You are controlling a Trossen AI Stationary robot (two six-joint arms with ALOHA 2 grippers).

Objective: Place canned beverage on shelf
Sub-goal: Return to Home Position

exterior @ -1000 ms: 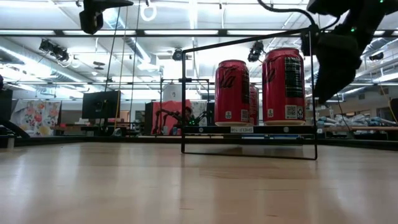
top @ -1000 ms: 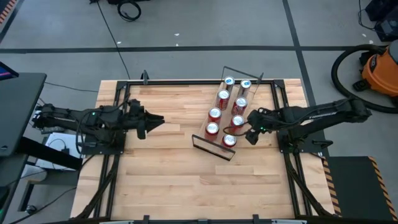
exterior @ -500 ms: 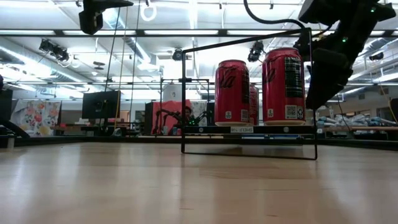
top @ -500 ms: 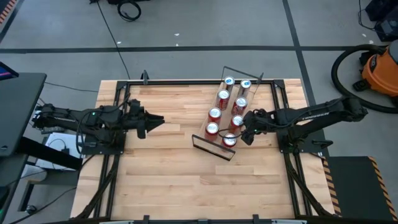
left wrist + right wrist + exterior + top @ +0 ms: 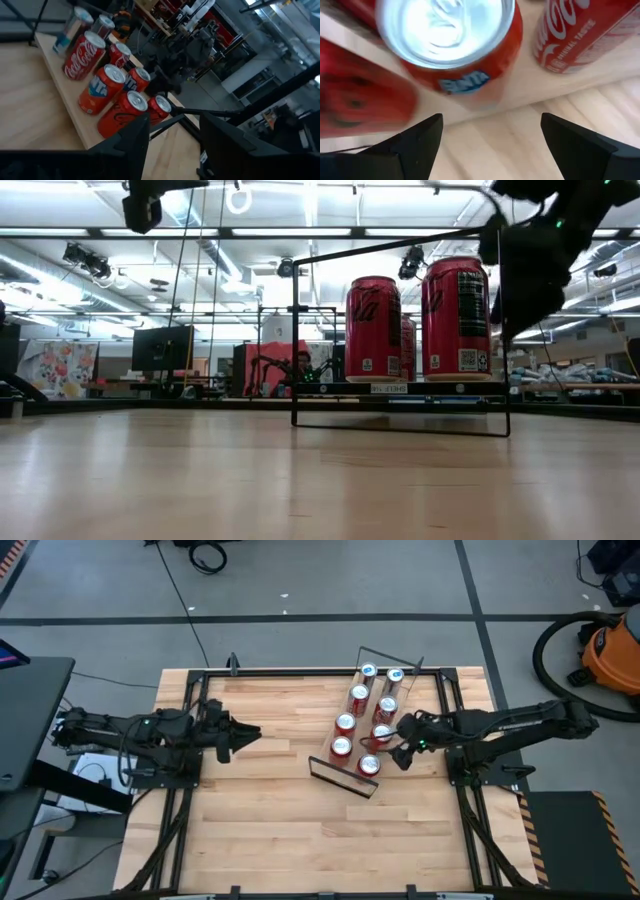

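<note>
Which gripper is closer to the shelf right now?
Right. The right gripper hangs close beside the shelf, near its front end, jaws open and empty. The left gripper is well off across the table, on the shelf's other side.

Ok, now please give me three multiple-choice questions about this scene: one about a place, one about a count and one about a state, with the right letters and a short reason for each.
1. Where is the right hand?
A) beside the shelf, on the right arm's side
B) over the table's left edge
C) off the table, above the floor

2. How many cans stand on the shelf?
A) four
B) six
C) eight

3. What is the state of the right hand?
A) shut on a can
B) open and empty
C) shut on the wire frame

Answers:
1 A: the high view shows it next to the cans at the shelf's near end.
2 C: the high view shows two rows of four can tops.
3 B: the right wrist view shows its fingers apart with nothing between them.
</note>
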